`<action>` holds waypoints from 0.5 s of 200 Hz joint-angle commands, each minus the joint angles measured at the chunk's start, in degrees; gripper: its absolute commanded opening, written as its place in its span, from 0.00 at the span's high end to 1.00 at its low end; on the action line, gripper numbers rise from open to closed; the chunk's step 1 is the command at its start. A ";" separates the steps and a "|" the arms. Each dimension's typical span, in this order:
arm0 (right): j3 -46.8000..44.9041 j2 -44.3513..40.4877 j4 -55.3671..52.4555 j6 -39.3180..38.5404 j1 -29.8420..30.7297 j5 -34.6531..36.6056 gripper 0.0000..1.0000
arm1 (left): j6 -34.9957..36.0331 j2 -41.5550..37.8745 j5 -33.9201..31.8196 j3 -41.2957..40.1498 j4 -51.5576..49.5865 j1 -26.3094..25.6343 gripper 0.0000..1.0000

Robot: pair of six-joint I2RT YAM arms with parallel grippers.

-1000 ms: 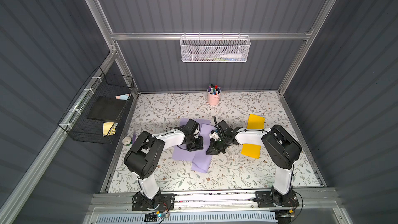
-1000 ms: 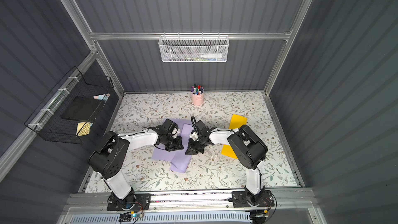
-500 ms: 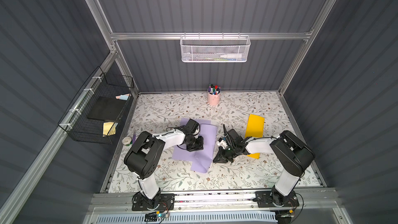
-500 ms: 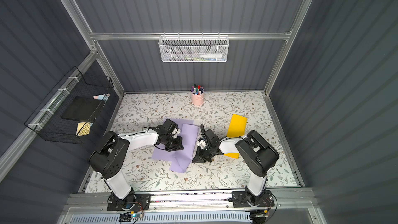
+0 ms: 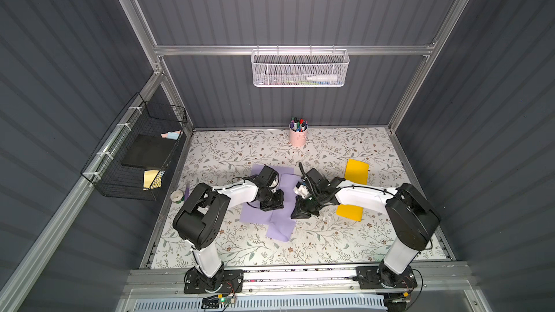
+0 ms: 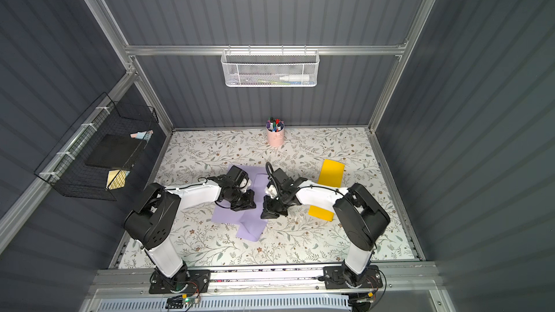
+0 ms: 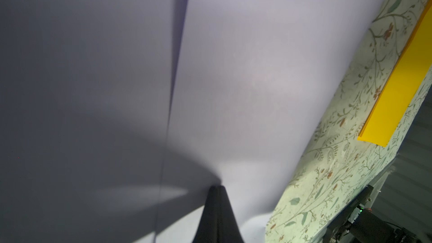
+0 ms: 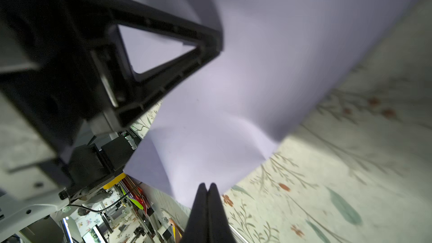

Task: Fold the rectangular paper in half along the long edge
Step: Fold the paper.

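Observation:
A lavender paper [image 5: 282, 226] [image 6: 250, 229] lies mid-table as a long narrow strip over a wider lavender sheet [image 5: 252, 216]. My left gripper [image 5: 272, 204] [image 6: 244, 202] is shut, and its tip [image 7: 216, 189] presses down on the paper [image 7: 257, 66] beside a straight edge line. My right gripper [image 5: 301, 213] [image 6: 270, 213] is also shut, its tip [image 8: 207, 185] hovering over the paper's [image 8: 257, 66] right edge, near a slightly raised corner. Neither gripper holds anything between its fingers. The left gripper's body [image 8: 152, 71] shows close by in the right wrist view.
A yellow paper [image 5: 356, 171] [image 6: 330, 172] [image 7: 397, 94] lies under the right forearm. A pink pen cup [image 5: 298, 138] stands at the back. A tape roll [image 5: 177, 196] sits at the left edge, below a black wire basket [image 5: 135, 160] on the wall.
The right arm swung out toward the front right half a second ago and has come back to the paper's right edge. The left gripper has stayed pressed on the paper.

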 commanded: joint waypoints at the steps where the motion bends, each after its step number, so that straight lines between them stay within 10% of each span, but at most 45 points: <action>1: 2.13 5.33 -4.63 -0.86 2.37 0.45 1.00 | 1.25 2.33 -4.50 -1.33 -5.78 0.07 0.98; 100: -15.46 -0.95 -8.31 1.23 2.79 4.74 1.00 | 1.37 3.16 -4.71 -1.29 -5.78 0.06 0.98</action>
